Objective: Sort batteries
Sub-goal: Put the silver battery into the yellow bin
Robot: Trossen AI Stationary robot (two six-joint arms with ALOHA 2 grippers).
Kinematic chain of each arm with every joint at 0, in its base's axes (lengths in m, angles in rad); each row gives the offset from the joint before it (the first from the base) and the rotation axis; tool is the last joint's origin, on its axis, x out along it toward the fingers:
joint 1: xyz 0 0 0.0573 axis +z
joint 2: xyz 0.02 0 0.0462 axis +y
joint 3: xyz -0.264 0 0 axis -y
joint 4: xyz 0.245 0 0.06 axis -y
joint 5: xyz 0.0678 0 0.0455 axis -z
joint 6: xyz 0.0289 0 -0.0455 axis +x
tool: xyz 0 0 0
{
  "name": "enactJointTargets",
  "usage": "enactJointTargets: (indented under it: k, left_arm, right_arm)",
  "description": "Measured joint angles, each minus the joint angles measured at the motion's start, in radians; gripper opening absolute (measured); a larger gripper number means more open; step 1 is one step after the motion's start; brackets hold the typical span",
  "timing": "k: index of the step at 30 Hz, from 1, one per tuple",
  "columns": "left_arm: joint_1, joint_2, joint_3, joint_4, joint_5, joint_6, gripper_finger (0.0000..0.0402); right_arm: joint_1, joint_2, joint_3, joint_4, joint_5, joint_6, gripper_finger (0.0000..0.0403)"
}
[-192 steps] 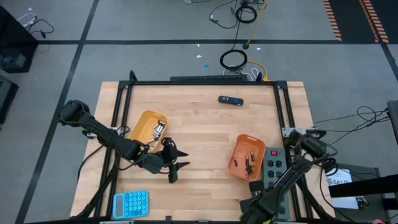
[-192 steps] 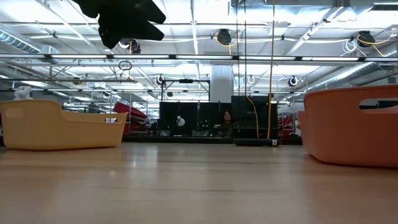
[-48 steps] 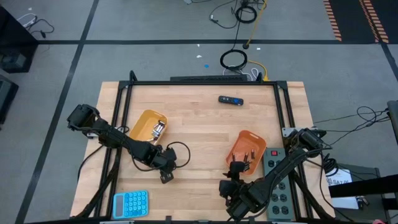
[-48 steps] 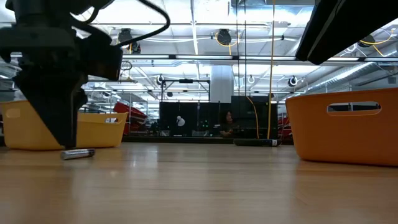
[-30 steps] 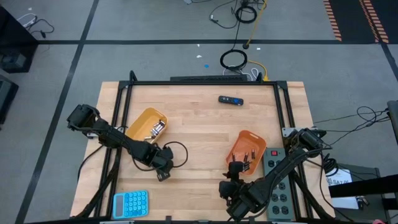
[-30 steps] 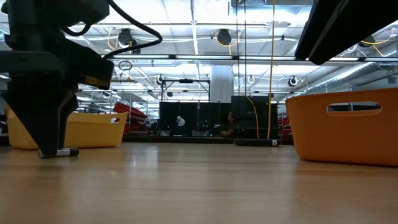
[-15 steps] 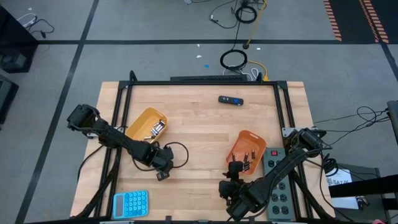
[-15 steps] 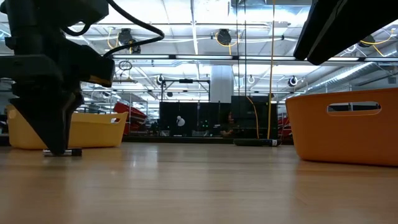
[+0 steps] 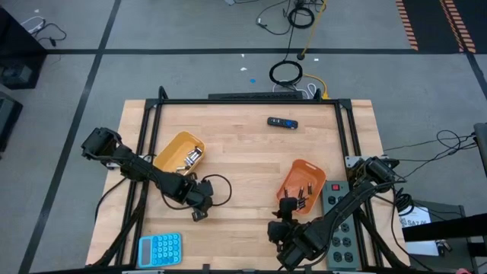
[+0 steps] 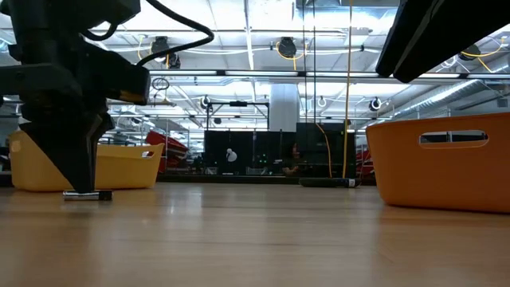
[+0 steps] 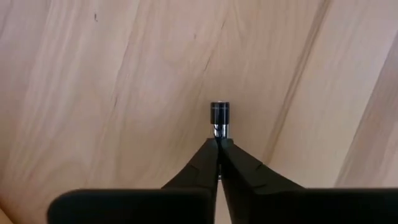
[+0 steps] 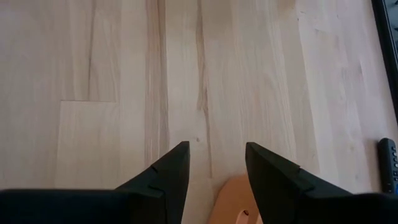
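On the wood table point(image 9: 251, 152), left end effector point(image 11: 218, 144) pinching a slim dark-capped silvery battery point(image 11: 219, 117).

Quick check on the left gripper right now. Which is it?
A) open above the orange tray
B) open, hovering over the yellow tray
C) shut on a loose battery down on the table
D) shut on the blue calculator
C: in the left wrist view the left gripper has its fingers pinched together on one end of a battery lying on the wooden table.
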Motion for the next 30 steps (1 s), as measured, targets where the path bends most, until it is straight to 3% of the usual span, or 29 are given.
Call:
enactJointTargets:
  k: [16, 22, 30]
  left_arm:
    - [0.000, 0.001, -0.002, -0.010, -0.025, 0.011, 0.0097]
    - [-0.004, 0.001, -0.002, -0.009, -0.027, 0.071, 0.0145]
    - [-0.004, 0.001, -0.002, -0.001, -0.027, 0.348, 0.0180]
  right_arm:
    - [0.000, 0.000, 0.000, 0.002, 0.000, 0.000, 0.0148]
    - [0.000, 0.000, 0.000, 0.009, 0.000, 0.000, 0.0148]
    - [0.000, 0.000, 0.000, 0.018, -0.001, -0.001, 0.0148]
